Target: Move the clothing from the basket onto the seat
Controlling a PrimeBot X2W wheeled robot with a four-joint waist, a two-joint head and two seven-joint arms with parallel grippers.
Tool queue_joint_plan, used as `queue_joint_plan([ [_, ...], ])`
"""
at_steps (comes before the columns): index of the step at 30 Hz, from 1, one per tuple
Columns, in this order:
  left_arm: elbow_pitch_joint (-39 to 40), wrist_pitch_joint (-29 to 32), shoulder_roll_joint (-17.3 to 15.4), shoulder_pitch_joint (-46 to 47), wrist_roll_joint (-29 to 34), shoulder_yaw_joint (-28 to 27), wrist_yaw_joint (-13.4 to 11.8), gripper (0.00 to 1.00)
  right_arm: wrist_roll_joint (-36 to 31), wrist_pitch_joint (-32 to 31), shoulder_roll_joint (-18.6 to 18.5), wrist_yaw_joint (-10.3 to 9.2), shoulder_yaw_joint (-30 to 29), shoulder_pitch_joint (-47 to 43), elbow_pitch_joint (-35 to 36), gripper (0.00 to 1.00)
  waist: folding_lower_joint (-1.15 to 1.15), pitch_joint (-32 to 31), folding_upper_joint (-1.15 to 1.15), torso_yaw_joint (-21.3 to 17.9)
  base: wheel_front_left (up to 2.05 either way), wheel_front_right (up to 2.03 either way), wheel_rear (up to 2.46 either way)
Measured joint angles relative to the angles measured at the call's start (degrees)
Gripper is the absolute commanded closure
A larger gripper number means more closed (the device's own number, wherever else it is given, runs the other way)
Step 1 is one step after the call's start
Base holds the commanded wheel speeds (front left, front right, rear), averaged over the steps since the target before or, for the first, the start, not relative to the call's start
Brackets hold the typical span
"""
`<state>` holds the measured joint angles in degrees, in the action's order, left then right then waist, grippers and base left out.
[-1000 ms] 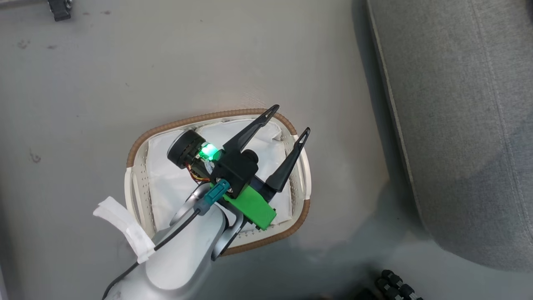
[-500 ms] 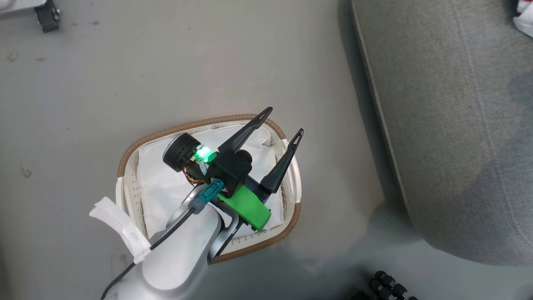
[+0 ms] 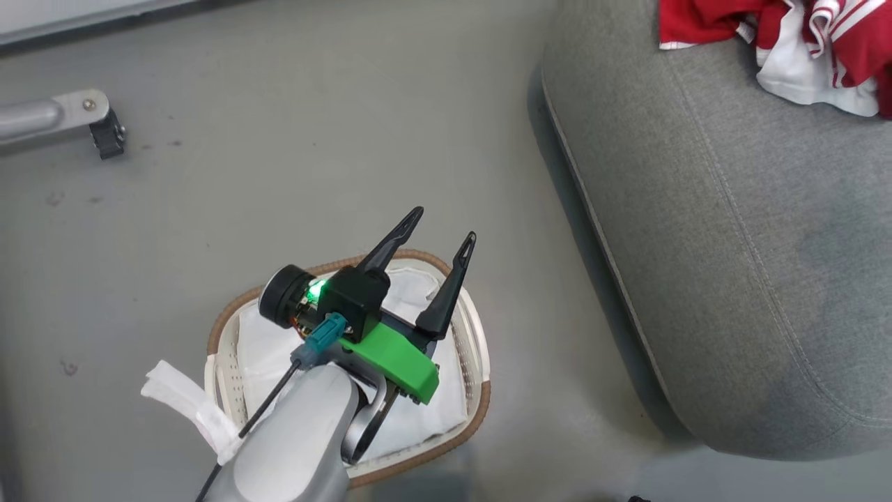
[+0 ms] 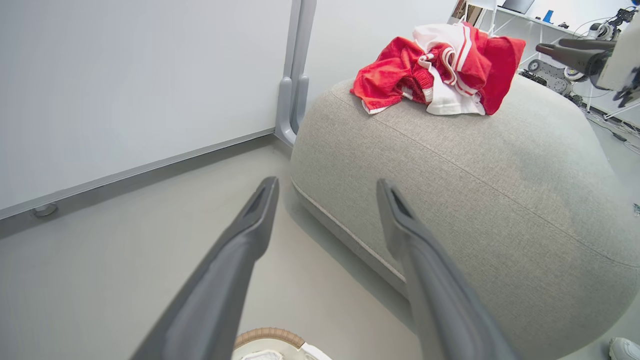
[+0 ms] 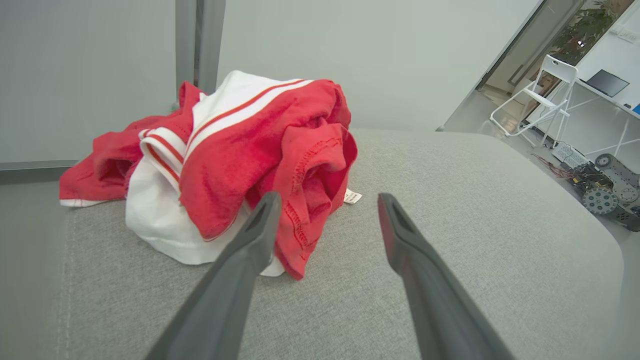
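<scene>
**Head view first: clothing is lying on the seat, both claws are empty**

In the head view, your left gripper is hovering over the basket with its fingers spread wide and nothing between them. Where the arm is not covering it, the basket is showing just its white liner. The clothing is sitting bunched on the far part of the grey seat, well apart from the basket.

In the left wrist view, you are looking between the parted fingers at the red and white heap resting on top of the seat, with the basket's brown rim peeking in below.

In the right wrist view, your right gripper is standing wide and empty just beside the heap, and one fingertip is showing in front of a red fold without touching it, near the small white label. If you are moving that arm sideways into the cloth, the tip could be hooking the hem and dragging the heap toward the seat's rounded edge. If you are dipping the left claw, it could be catching the liner instead.
</scene>
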<state>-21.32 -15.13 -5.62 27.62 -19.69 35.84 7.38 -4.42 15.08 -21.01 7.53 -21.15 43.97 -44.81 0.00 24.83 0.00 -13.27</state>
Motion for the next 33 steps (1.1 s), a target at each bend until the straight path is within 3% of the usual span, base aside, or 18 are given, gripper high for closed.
queue_joint_plan([
  [9,-0.44,0.0,1.96,-5.86,0.69,-7.93,-1.0,0.0,-0.43,0.01,0.69,0.0,4.95,-2.27,0.85,0.0,0.0,-8.13,0.0,1.7,0.0,0.0,0.0],
  [15,-0.59,0.0,2.45,-10.46,1.59,-13.69,-2.46,0.0,1.26,0.0,3.42,0.0,9.5,-4.85,2.67,0.0,0.0,-13.05,0.0,4.52,0.0,0.0,0.0],
  [24,0.33,0.0,2.64,-16.68,1.97,-22.59,-3.88,0.0,4.92,0.01,10.78,0.0,15.63,-13.02,11.07,0.0,0.0,-18.37,0.0,10.2,0.0,0.0,0.0],
  [33,1.62,0.0,2.68,-21.44,1.51,-27.14,-3.93,0.0,6.47,0.01,17.34,0.0,17.78,-25.75,19.69,0.0,0.0,-21.55,0.0,14.21,0.0,0.0,0.0],
])
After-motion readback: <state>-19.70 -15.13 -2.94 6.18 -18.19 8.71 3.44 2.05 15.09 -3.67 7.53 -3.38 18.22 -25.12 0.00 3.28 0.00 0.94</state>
